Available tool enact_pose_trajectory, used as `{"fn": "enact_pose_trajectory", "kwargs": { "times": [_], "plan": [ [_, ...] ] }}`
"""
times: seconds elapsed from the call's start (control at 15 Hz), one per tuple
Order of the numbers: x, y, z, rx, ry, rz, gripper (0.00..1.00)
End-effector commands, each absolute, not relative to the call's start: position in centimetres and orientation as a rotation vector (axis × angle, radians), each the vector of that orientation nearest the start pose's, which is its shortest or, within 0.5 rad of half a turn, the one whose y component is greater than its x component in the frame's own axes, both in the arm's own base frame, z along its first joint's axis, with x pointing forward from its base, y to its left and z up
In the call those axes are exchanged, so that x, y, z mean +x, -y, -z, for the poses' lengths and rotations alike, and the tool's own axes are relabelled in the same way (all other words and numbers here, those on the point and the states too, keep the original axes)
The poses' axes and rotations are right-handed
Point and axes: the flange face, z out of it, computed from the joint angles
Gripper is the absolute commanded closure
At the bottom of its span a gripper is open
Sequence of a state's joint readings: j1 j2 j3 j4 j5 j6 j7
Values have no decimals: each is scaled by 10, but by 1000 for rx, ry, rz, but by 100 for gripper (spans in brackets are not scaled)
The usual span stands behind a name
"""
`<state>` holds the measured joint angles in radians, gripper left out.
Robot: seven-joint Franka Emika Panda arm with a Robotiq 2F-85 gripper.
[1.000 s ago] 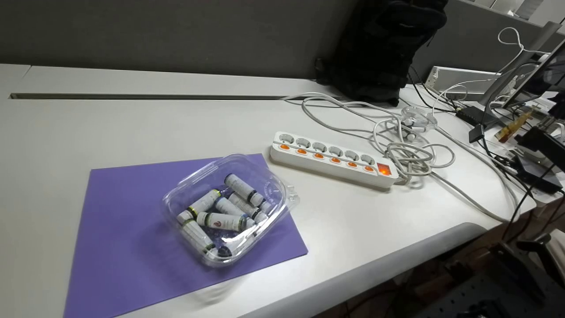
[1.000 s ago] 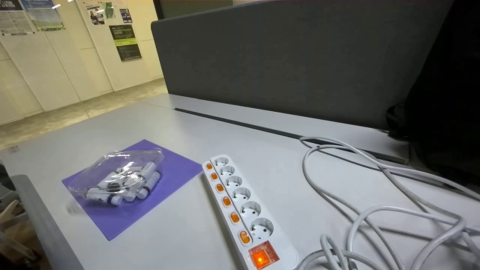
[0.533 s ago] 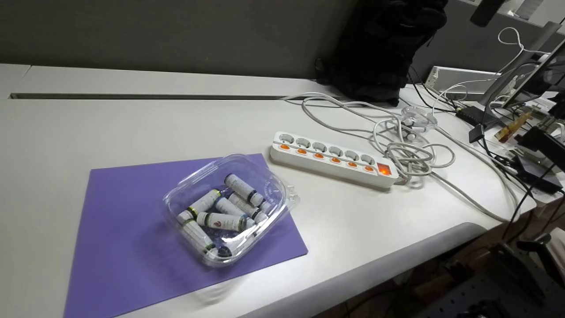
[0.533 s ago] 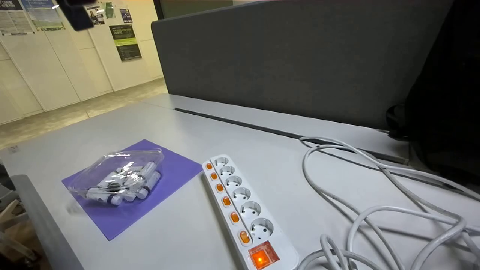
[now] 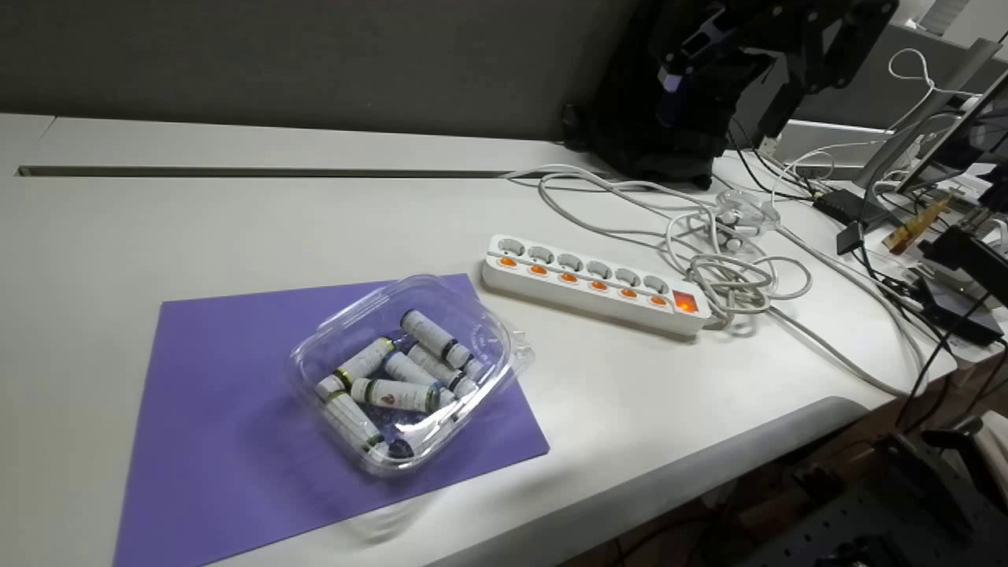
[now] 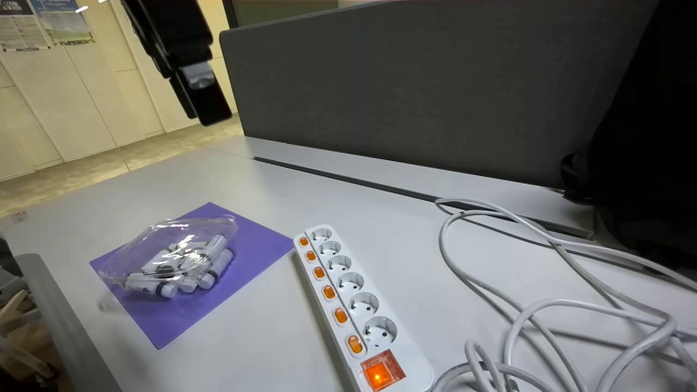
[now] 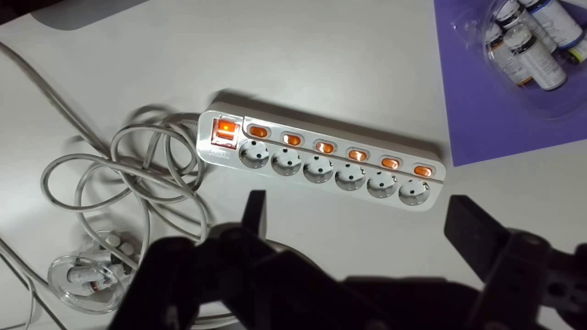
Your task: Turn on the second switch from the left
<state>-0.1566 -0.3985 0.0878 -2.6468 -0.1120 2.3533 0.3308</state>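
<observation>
The white power strip (image 5: 587, 295) lies on the table with a row of orange rocker switches. The second switch from the left (image 5: 538, 269) is small and orange. It also shows in an exterior view near the strip's far end (image 6: 311, 255) and in the wrist view second from the right (image 7: 390, 163). I cannot tell whether it is on. My gripper (image 5: 723, 118) is open and empty, high above the table, apart from the strip. In the wrist view its fingers (image 7: 357, 211) are spread wide below the socket side of the strip. It also shows high in an exterior view (image 6: 209, 111).
A larger lit red switch (image 5: 685, 302) sits at the strip's cable end. Coiled white cables (image 5: 732, 283) lie beside it. A clear box of small bottles (image 5: 402, 378) stands on a purple mat (image 5: 213, 417). A black backpack (image 5: 622, 134) leans against the grey partition.
My gripper has come down from above into both exterior views, its fingers spread. The power strip, cables and clear box have not moved.
</observation>
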Motion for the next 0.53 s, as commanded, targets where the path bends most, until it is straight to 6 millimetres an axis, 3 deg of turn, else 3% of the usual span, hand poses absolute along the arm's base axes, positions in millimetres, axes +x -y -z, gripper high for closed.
{"fn": "enact_pose_trajectory", "kwargs": {
  "times": [0.0,0.13,0.47],
  "plan": [
    [403,30,-382,-3195,-534,186,0],
    [401,30,-384,-3203,-578,222,0],
    [417,34,-365,-3192,-652,176,0]
  ]
}}
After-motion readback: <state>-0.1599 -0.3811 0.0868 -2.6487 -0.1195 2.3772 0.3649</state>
